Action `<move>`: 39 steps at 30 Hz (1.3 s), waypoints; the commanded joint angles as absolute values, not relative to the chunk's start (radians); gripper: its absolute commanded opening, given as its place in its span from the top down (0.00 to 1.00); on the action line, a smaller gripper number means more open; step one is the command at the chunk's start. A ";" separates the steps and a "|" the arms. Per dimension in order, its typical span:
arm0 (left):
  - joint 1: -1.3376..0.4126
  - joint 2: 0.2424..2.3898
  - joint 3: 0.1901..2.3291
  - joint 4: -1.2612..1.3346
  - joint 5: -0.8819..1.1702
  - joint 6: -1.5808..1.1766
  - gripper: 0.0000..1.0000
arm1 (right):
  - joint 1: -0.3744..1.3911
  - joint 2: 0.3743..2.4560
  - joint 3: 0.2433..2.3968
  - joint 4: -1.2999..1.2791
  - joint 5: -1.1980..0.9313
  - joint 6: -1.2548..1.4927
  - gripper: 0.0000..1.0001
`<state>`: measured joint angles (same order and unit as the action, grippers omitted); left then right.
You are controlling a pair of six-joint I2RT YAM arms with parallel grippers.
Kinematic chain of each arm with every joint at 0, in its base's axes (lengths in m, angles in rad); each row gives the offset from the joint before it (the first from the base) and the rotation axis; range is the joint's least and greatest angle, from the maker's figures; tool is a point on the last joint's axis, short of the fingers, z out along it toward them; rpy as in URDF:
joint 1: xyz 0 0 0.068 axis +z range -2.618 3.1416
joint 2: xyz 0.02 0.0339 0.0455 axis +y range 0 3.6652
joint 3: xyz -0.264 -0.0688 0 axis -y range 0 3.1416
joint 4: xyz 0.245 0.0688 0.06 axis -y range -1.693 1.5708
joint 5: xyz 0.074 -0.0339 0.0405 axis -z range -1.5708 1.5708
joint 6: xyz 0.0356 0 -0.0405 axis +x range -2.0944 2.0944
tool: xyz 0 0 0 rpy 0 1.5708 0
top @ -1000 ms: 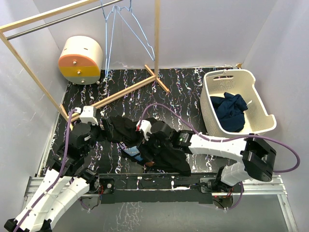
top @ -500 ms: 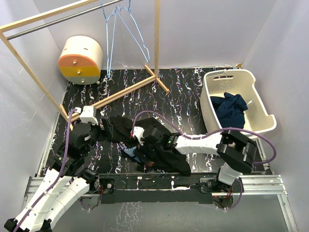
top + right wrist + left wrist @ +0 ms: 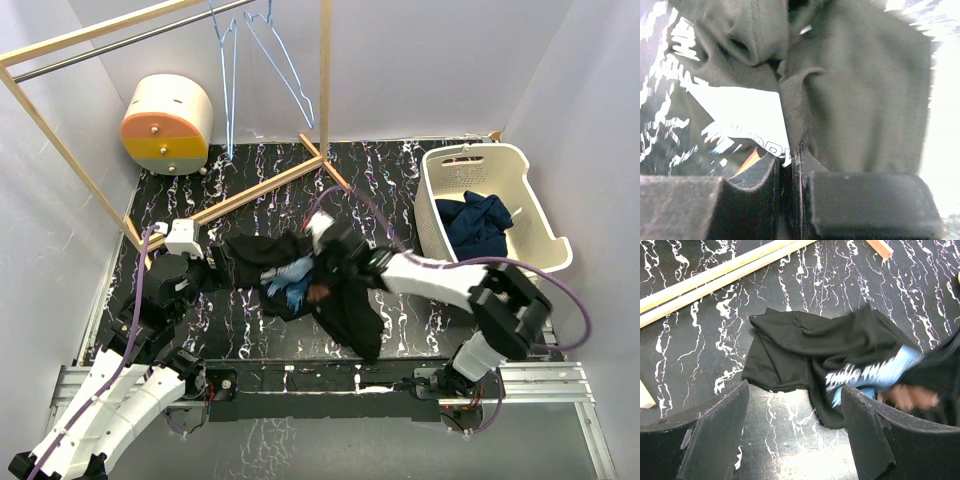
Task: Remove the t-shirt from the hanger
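The t-shirt (image 3: pixel 345 300) has been dragged farther up the desk (image 3: pixel 400 190) by the right gripper (image 3: pixel 789 165), jaws clamped on cloth; the left gripper (image 3: pixel 795 390) is held wide, empty. Whether any hanger remains inside cannot be told.

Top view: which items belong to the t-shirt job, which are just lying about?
Job: black t-shirt; right claw shut on it; left claw open near it; empty wire hangers.
Idle: drawer unit; wooden rack.

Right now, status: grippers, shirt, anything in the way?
Left gripper open, beside t-shirt. Right gripper shut on t-shirt, bunched on table. Hangers bare on rail.
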<state>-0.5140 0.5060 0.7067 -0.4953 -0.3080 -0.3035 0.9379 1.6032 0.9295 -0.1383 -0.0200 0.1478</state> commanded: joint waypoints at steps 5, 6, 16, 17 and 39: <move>-0.513 0.499 0.707 -0.499 -0.321 -0.303 0.28 | 0.456 1.282 1.128 -0.129 -0.073 0.329 0.92; -0.513 0.499 0.707 -0.500 -0.321 -0.302 0.28 | 0.410 1.267 1.174 -0.152 -0.061 0.337 0.92; -0.514 0.503 0.706 -0.497 -0.315 -0.301 0.28 | -0.023 1.240 1.623 -0.279 -0.002 0.517 0.92; -0.514 0.503 0.705 -0.496 -0.314 -0.301 0.28 | -0.062 1.260 1.689 -0.322 0.013 0.530 0.92; -0.514 0.534 0.701 -0.472 -0.263 -0.275 0.28 | -0.424 1.301 1.718 -0.382 -0.310 0.646 0.92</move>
<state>-0.5140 0.5293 0.7048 -0.4927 -0.2775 -0.2874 -0.4210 1.3663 1.8721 -0.5041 -0.1684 0.6231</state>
